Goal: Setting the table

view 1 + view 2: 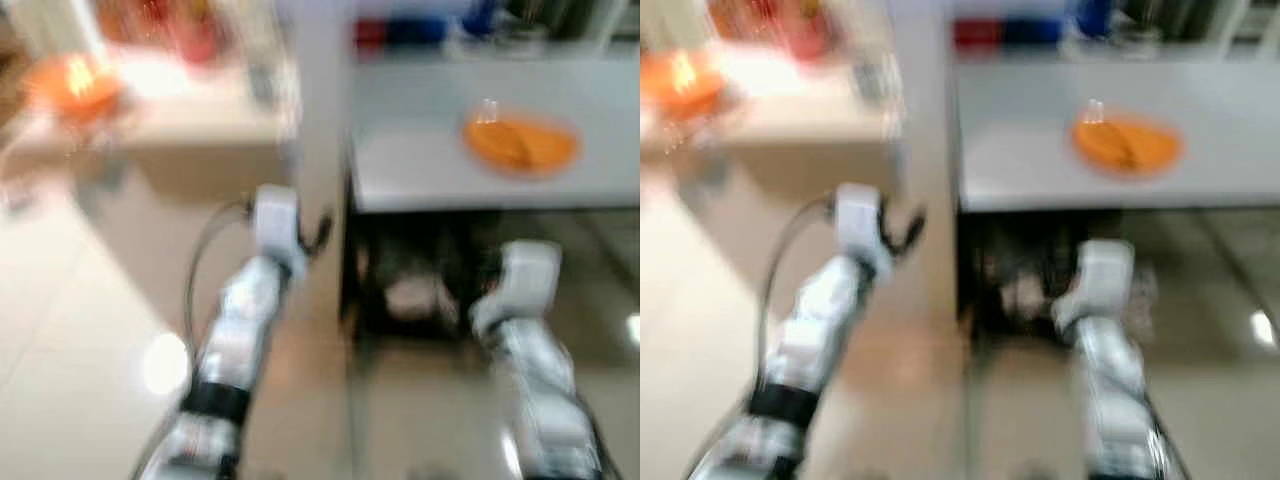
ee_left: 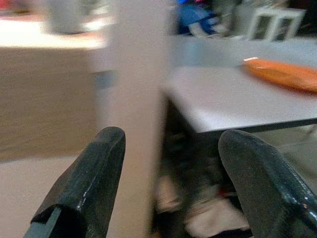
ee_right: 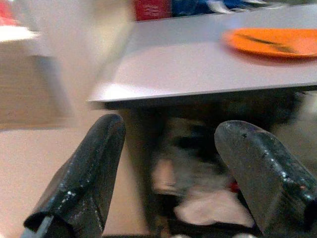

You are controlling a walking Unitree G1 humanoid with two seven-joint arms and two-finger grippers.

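orange plate (image 1: 520, 145), white table (image 1: 420, 170)

A pale, glossy tiled floor (image 1: 90, 330) catches bright glints of the room light. Ahead of the left gripper (image 2: 171, 188) a white pillar (image 2: 136, 99) rises, with a light wooden counter (image 2: 47, 94) to one side and a grey desk (image 1: 420, 165) to the other, dark clutter blurred beneath it.
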